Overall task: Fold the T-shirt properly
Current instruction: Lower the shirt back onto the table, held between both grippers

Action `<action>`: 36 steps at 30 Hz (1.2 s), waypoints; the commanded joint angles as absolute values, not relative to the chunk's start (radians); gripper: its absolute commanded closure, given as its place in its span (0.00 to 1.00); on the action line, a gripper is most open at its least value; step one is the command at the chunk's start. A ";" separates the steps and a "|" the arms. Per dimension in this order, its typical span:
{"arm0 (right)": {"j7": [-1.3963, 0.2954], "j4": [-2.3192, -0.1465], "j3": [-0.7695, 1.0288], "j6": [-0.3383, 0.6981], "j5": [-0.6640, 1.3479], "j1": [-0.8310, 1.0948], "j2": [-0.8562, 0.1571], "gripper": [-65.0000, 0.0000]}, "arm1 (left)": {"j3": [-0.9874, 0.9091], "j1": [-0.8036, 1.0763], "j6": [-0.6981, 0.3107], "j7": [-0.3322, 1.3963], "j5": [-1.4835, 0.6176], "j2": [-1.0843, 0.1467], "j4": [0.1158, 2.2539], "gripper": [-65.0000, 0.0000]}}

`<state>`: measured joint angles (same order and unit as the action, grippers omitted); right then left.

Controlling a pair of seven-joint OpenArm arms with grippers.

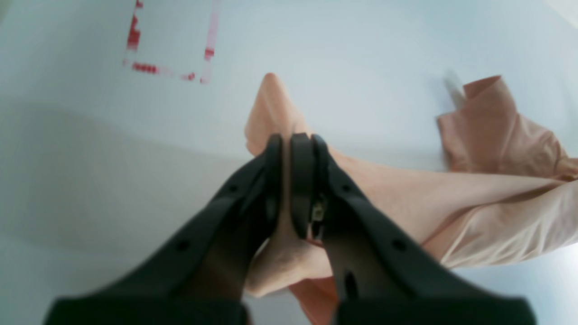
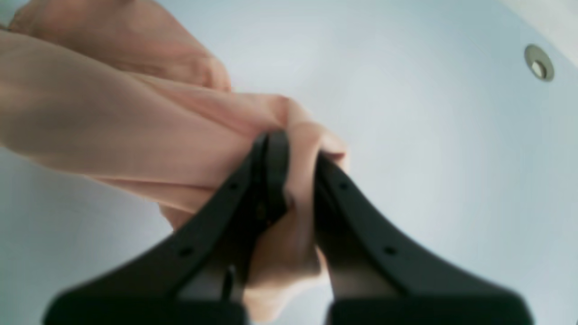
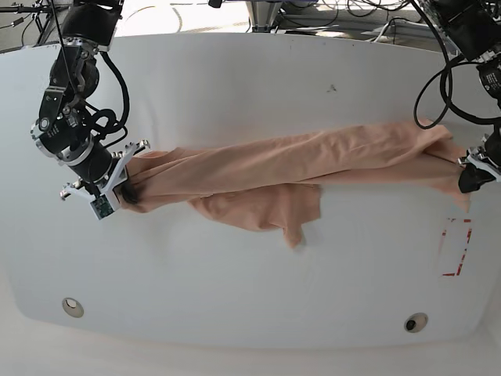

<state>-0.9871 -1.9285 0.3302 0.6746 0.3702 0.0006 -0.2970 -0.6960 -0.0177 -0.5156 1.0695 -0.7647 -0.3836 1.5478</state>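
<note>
While we have the T-shirt (image 3: 313, 157) strung between our two arms above the white table (image 3: 250, 86), it sags like the thin, light cotton it seems to be. Our left gripper (image 1: 291, 144) is clamped on a bunched end of the cloth, with a small peak of fabric poking out just beyond the fingertips. Our right gripper (image 2: 291, 149) is likewise pinched tight on a thick wad at the opposite end, folds spilling to either side of its jaws.

Between the grippers the shirt hangs as a twisted rope, not a flat sheet, and one loose flap (image 3: 293, 215) droops from the middle toward the table, well below both grips.

We judge the cloth soft and limp, with no stiffness to hold a shape, so it will follow gravity wherever we let go. It looks unlikely to slip from a firm pinch, and it is not fragile. For a clean fold we would rather hold it by single-layer corners at the shoulders or hem than by wads; the present grips gather several layers, which keeps the twist in.
</note>
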 commanded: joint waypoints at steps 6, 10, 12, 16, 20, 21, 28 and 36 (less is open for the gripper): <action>-0.958 -1.945 0.378 0.670 0.377 0.050 -0.268 1.00 | -0.702 0.081 -0.518 1.043 -0.779 -0.407 1.561 1.00; -0.958 -1.945 0.380 0.670 0.375 0.073 -0.262 1.00 | -0.700 0.136 -0.518 1.043 -0.777 -0.409 1.560 1.00; -0.958 -1.945 0.380 0.670 0.375 0.081 -0.262 1.00 | -0.699 0.159 -0.518 1.044 -0.777 -0.409 1.560 1.00; -0.958 -1.946 0.380 0.668 0.375 0.087 -0.262 1.00 | -0.697 0.208 -0.518 1.046 -0.777 -0.409 1.560 0.91; -0.958 -1.945 0.381 0.667 0.367 0.090 -0.262 1.00 | -0.676 0.237 -0.518 1.046 -0.777 -0.412 1.560 0.71; -0.958 -1.945 0.381 0.665 0.367 0.094 -0.262 1.00 | -0.671 0.245 -0.518 1.046 -0.777 -0.412 1.560 0.65; -0.958 -1.946 0.380 0.665 0.372 0.093 -0.242 1.00 | -0.677 0.268 -0.521 1.064 -0.785 -0.456 1.593 0.45; -0.958 -1.946 0.380 0.665 0.375 0.093 -0.228 1.00 | -0.792 0.231 -0.567 1.182 -0.912 -0.472 1.604 0.44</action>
